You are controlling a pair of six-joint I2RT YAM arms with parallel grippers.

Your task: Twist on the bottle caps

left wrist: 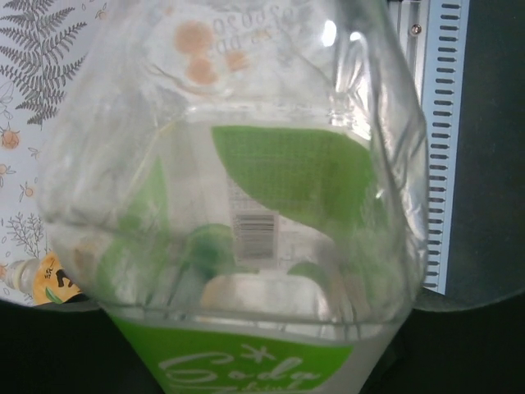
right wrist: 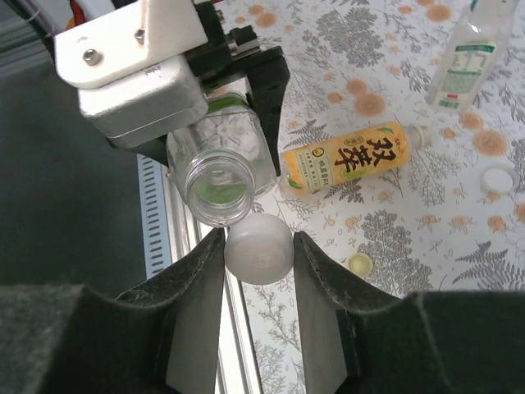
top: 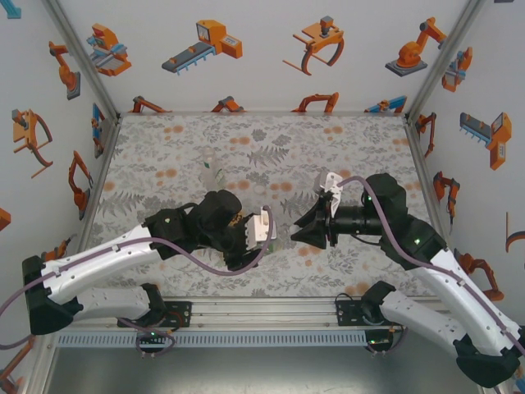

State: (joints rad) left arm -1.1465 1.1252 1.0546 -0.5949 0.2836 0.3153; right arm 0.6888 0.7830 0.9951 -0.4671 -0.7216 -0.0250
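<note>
The left tool [top: 264, 228] clenches a clear green-labelled bottle [right wrist: 217, 176] level above the near edge of the worktop [right wrist: 394, 238], while the right tool [right wrist: 258, 245] grips a white cap [right wrist: 261, 256] just beside its open mouth

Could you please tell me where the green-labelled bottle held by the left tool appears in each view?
Top external: the green-labelled bottle sits at table centre, mostly hidden behind the left tool.
Left wrist: the bottle is close up, across the middle.
Right wrist: the bottle is upper left of centre, its open mouth just above the white cap.
Shared landmark: the slotted strip along the near table edge.
</note>
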